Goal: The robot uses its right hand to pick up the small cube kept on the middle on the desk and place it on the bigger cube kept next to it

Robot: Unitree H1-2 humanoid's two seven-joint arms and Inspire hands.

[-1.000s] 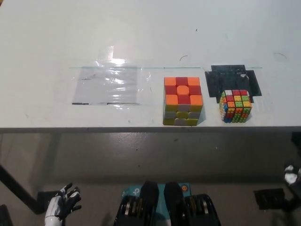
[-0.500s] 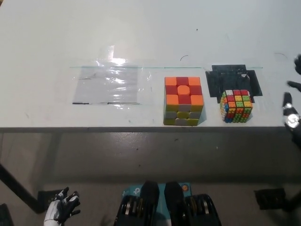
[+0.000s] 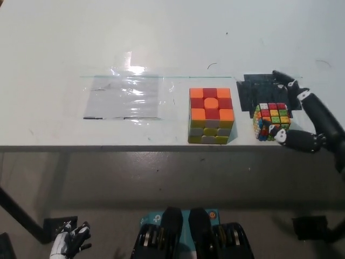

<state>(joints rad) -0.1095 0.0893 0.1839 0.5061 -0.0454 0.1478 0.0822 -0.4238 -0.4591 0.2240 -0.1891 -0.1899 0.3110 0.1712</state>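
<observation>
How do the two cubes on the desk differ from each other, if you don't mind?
The big cube has large plain tiles, orange and red on top; the small cube has many tiny mixed-colour tiles. The big cube stands free; the right hand brackets the small cube. Both sit near the desk's front edge.

White table (image 3: pixel 161 32), glare patch on clear plastic sheet (image 3: pixel 124 97) taped to it; black mat (image 3: pixel 256 89) right of sheet; grey floor (image 3: pixel 161 178) below table edge.
</observation>
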